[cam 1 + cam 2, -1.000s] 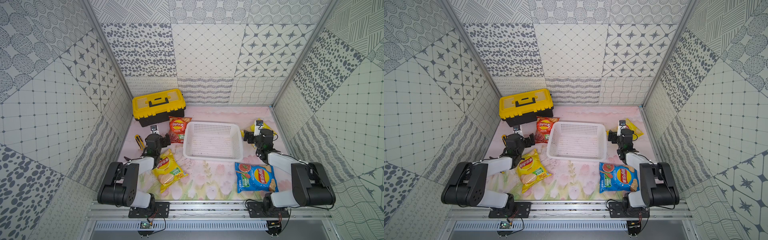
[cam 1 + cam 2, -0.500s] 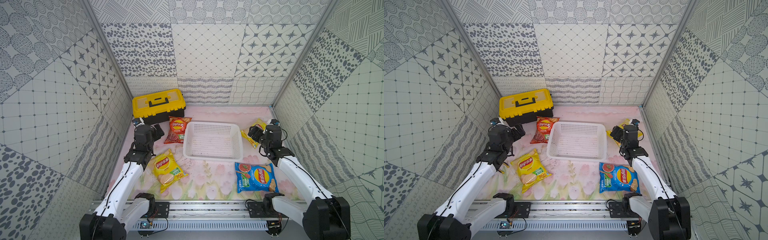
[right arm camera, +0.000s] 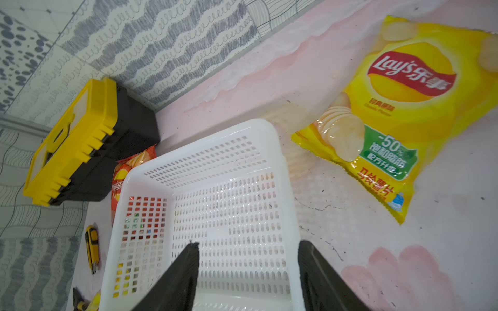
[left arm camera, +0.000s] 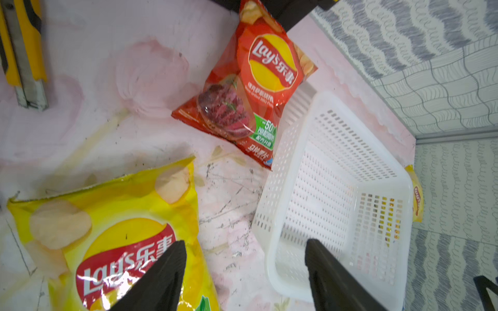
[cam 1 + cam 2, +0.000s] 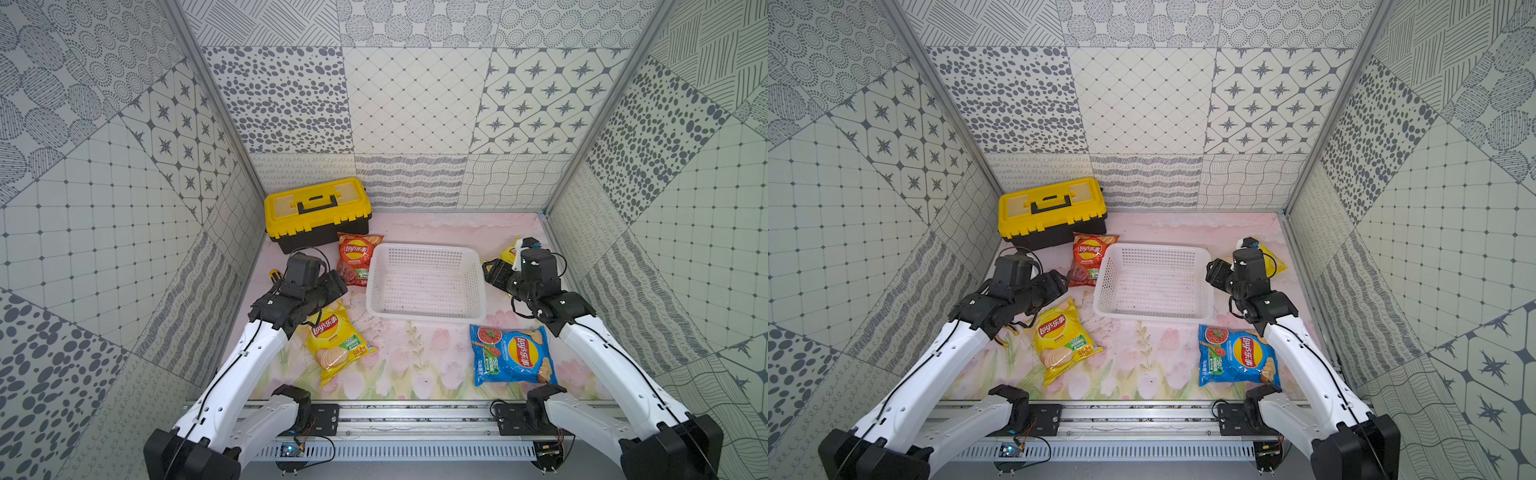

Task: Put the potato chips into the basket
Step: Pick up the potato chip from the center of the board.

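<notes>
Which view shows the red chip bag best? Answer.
Left wrist view: the red chip bag is close, label readable. Both top views show it small; the right wrist view, a sliver behind the basket.

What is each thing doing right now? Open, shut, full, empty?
basket: upright, empty.
red-orange Lay's bag: on the table, beside the basket.
yellow Lay's bag by the left arm: on the table.
yellow Lay's bag by the right arm: on the table.
blue Lay's bag: on the table.
toolbox: lid shut.
left gripper: open, empty.
right gripper: open, empty.
</notes>
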Controlling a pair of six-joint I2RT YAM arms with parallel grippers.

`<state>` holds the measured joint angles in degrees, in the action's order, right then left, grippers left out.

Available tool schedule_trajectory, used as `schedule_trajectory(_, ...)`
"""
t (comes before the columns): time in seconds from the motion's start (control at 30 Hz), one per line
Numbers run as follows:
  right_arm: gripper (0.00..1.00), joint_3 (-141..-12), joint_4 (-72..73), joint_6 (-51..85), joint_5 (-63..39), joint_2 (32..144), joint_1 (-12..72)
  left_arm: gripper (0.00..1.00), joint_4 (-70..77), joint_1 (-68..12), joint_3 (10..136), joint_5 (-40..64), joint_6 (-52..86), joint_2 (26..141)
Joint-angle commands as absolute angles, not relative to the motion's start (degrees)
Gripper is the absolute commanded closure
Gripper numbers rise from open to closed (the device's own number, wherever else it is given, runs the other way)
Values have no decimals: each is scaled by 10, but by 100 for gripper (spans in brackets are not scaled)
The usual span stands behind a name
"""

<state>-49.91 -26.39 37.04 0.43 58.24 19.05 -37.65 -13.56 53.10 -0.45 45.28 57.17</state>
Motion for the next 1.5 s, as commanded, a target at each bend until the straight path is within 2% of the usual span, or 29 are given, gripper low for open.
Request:
schedule_trajectory(0.0, 40, -509, -306, 378, -6, 571, 260, 26, -484, -164, 514, 48, 525, 552)
schedule_trajectory(0.17, 45, -526, -311, 410, -43, 606, 380, 25, -488, -166, 506, 73, 507, 535)
schedule_trajectory(0.33, 47, -594, -307, 442, -51, 695, 486, 24, -479, -166, 518, 78, 497, 520)
schedule_trajectory(0.6, 49, -766, -287, 508, -30, 873, 577, 21, -467, -165, 571, 52, 503, 525)
schedule_trajectory(0.77, 49, -821, -276, 571, -39, 939, 607, 19, -479, -165, 598, 26, 520, 522)
schedule_trajectory(1.03, 51, -735, -186, 667, -29, 923, 647, 19, -492, -165, 614, 10, 558, 516)
schedule_trajectory(1.1, 54, -730, -190, 678, -9, 934, 670, 19, -486, -163, 610, 18, 570, 514)
schedule_trajectory(1.23, 58, -717, -170, 713, -30, 961, 685, 18, -471, -163, 616, 47, 580, 514)
schedule_trajectory(1.47, 62, -698, -97, 834, 62, 1020, 754, 17, -452, -161, 604, 68, 629, 495)
